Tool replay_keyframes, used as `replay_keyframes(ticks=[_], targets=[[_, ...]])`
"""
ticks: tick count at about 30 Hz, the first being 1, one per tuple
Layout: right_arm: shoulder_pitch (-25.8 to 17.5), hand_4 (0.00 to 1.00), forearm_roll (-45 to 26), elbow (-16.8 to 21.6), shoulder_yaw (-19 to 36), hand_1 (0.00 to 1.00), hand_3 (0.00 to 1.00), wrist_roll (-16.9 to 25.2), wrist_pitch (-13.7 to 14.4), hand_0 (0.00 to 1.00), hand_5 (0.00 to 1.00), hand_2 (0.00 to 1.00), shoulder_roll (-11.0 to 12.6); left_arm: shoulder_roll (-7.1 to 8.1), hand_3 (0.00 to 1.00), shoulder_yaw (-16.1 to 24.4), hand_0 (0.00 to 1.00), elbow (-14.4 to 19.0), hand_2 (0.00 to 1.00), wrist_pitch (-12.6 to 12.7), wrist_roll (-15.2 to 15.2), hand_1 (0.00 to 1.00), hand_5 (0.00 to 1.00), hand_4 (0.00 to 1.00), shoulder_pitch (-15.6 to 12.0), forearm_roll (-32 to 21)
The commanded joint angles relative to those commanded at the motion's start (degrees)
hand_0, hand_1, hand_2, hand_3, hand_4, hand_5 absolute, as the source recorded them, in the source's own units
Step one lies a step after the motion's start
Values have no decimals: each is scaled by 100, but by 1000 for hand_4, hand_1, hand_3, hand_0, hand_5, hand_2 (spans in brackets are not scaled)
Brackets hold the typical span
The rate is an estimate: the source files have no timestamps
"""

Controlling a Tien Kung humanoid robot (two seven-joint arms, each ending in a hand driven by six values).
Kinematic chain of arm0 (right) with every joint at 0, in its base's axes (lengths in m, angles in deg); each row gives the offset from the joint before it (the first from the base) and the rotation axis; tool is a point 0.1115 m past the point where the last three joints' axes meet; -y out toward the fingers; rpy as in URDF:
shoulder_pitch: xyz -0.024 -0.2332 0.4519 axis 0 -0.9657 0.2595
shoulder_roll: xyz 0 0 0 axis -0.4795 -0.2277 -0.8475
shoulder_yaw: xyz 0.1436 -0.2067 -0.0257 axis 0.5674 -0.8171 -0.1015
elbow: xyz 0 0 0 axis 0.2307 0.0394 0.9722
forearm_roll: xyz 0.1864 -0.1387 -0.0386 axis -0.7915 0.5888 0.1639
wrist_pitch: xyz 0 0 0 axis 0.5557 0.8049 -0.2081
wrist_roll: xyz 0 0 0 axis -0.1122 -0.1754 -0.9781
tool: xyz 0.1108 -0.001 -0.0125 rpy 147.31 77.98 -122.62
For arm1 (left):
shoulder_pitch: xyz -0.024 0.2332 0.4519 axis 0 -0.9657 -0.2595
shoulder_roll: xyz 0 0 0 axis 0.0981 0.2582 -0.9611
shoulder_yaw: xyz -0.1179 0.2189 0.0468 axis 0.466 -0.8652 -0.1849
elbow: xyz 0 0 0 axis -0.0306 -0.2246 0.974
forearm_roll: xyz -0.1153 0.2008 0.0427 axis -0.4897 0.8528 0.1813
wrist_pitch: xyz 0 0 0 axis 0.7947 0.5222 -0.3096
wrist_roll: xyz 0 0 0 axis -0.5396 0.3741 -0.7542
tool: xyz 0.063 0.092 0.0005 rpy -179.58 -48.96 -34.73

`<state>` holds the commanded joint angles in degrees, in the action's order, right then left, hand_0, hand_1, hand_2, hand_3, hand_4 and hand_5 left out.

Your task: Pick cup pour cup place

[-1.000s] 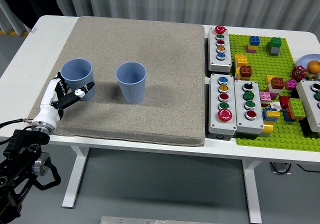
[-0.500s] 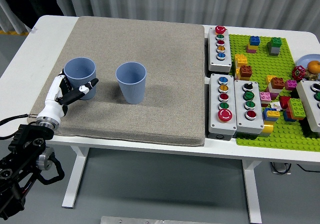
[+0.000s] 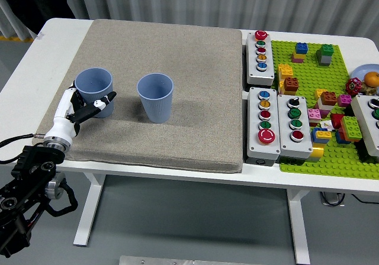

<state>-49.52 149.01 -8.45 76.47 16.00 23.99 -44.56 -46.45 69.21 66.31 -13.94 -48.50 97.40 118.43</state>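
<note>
The left robot hand (image 3: 83, 108) sits against the near side of the left blue cup (image 3: 94, 91), fingers partly spread around the wall, grip not yet closed. The cup stands upright on the grey mat (image 3: 195, 99) covering the surface, beside the second blue cup (image 3: 156, 97). Close the fingers evenly at mid-height before lifting; keep the cup vertical

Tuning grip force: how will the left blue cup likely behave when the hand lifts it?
The left cup looks like thin ribbed plastic, so probably light and squeezable. The ribs may aid grip. It is tall and narrows downward, so a sideways nudge from the left hand could tip it, though the mat may resist sliding.
</note>
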Motion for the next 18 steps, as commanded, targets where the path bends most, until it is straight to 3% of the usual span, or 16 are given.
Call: replay_keyframes(ticks=[14, 15, 18], targets=[[5, 2, 10, 0, 2, 628, 565, -1, -2, 700, 16, 559, 3, -7, 998, -84, 968, -94, 998, 166, -39, 957, 230, 908, 131, -66], [6, 2, 9, 0, 2, 628, 564, -1, -2, 701, 15, 559, 4, -7, 998, -85, 955, -97, 998, 170, -39, 942, 193, 850, 135, -72], [8, 2, 11, 0, 4, 628, 564, -2, -2, 701, 15, 559, 5, -13, 998, -98, 955, -103, 998, 221, -51, 942, 193, 850, 147, -84]])
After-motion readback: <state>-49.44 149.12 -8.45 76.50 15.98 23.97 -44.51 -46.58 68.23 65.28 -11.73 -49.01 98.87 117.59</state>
